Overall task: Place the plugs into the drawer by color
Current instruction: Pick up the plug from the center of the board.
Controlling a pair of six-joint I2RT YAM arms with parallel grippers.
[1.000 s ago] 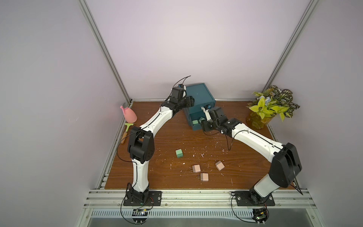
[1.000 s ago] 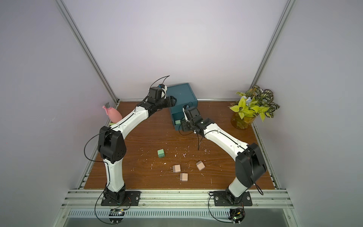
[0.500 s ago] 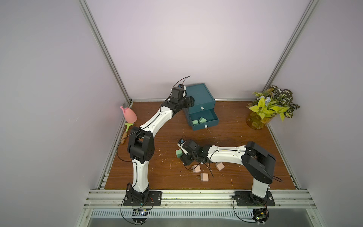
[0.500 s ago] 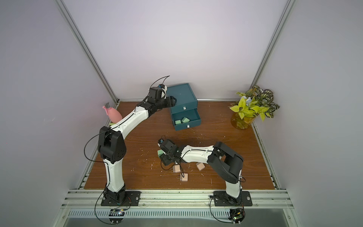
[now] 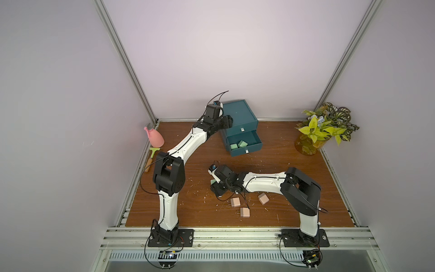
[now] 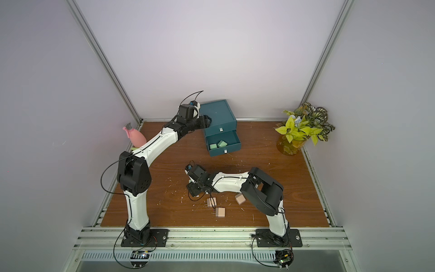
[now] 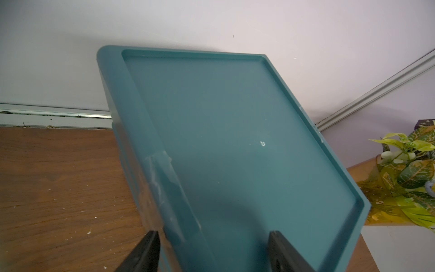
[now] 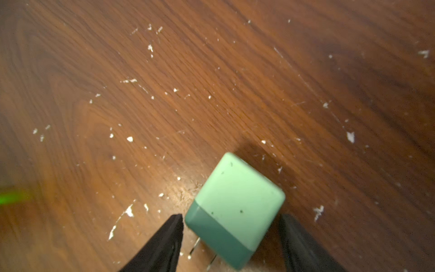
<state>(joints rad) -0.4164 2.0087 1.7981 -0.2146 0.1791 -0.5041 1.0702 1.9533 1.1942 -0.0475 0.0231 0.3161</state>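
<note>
Right pincer (image 8: 230, 216): gone from the open drawer (image 5: 244, 150), now low over the surface (image 8: 117, 94), open around the last green plug (image 8: 237, 200), not yet gripping. Two green plugs (image 5: 237, 145) already inside. Left pincer (image 7: 211, 233): unmoved, open astride the drawer's top edge. Meaning, probably: green set nearly complete.

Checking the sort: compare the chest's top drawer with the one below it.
The top drawer is shut; the drawer below is pulled out. The top drawer's contents are hidden; the drawer below shows two green plugs. Both are dark teal with a white tab handle.
</note>
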